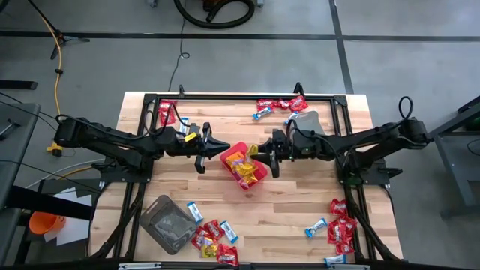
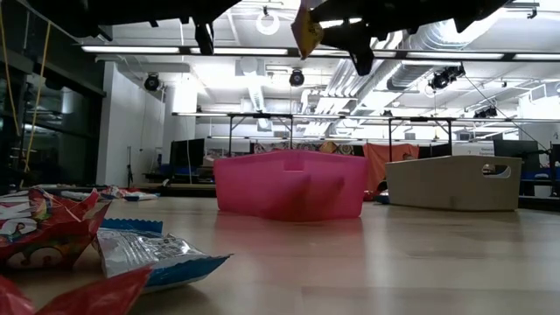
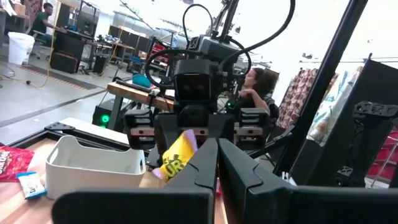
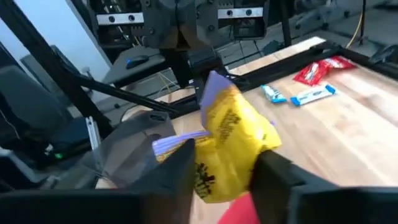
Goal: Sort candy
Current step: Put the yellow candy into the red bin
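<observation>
My right gripper (image 4: 224,162) hangs high over the far right corner of the red bin (image 1: 261,174), fingers apart. A yellow candy (image 4: 233,140) sits between them, its printed face toward the wrist camera, and shows high above the bin in the low view (image 2: 306,31). The bin (image 2: 289,184) stands on the table with several yellow candies (image 1: 241,165) in it. My left gripper (image 1: 225,148) is shut on nothing, level, just left of the bin and facing the right gripper. My right gripper has the yellow candy between its parted fingers (image 4: 273,171), well above the red bin. Whether the fingers touch the packet, I cannot tell.
A grey tub (image 1: 311,121) stands behind the right gripper and a clear tub (image 1: 166,223) at the near left. Loose candy lies at the far edge (image 1: 281,105), far left (image 1: 166,112), near edge (image 1: 214,240) and near right (image 1: 341,229).
</observation>
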Tool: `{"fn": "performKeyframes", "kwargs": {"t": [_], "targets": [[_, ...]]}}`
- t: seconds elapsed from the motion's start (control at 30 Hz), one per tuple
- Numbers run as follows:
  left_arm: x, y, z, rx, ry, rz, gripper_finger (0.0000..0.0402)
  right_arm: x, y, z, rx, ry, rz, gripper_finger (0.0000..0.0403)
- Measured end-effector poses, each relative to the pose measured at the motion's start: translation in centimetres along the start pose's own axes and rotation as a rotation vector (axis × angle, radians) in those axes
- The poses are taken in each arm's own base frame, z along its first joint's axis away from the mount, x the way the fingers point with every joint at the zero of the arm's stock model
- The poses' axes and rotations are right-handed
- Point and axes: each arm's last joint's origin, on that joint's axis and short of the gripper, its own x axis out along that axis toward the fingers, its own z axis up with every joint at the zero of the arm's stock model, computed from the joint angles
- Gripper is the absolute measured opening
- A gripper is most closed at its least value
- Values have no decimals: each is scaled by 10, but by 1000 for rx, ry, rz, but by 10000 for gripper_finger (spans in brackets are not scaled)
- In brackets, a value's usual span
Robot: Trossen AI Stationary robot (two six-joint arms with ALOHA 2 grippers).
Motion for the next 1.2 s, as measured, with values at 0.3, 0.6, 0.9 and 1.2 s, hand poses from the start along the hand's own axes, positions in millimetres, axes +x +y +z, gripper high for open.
{"fn": "performKeyframes", "kwargs": {"t": [0.3, 0.6, 0.9, 1.2], "targets": [[0, 0, -1, 1, 9, 3, 0, 3, 1, -11, 70, 117, 78, 264], [0, 1, -1, 0, 15, 5, 0, 41, -1, -31, 33, 391, 4, 268], [0, 1, -2, 0, 17, 6, 0, 48, 7, -11, -211, 750, -69, 268], [0, 1, -4, 1, 34, 11, 0, 64, 15, 3, -227, 583, 6, 268]]}}
